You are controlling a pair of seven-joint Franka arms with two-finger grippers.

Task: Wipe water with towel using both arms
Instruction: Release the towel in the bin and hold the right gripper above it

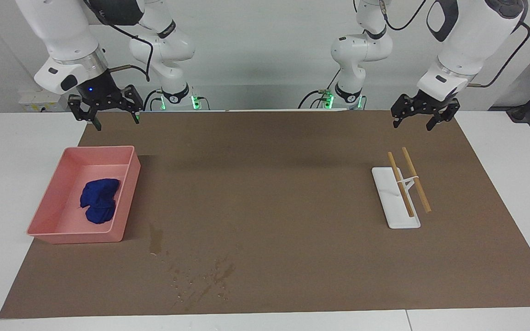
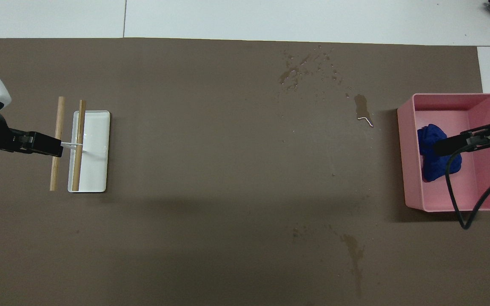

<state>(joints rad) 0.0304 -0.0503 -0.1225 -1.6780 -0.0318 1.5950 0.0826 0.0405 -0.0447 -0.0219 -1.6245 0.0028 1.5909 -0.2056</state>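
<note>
brown mat point(image 1: 274, 193) fills the frame: the blue towel point(image 1: 100, 200) in the pink tray point(image 1: 129, 193) at mid-left lies directly below the right gripper point(image 1: 104, 117), fingers spread, upper left; the left gripper point(image 1: 416, 120), also spread, waits upper right.

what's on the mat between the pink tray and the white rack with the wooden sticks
Nothing stands there: only brown mat with puddles and drops of water separates the pink tray from the white rack, clear in both views.
</note>
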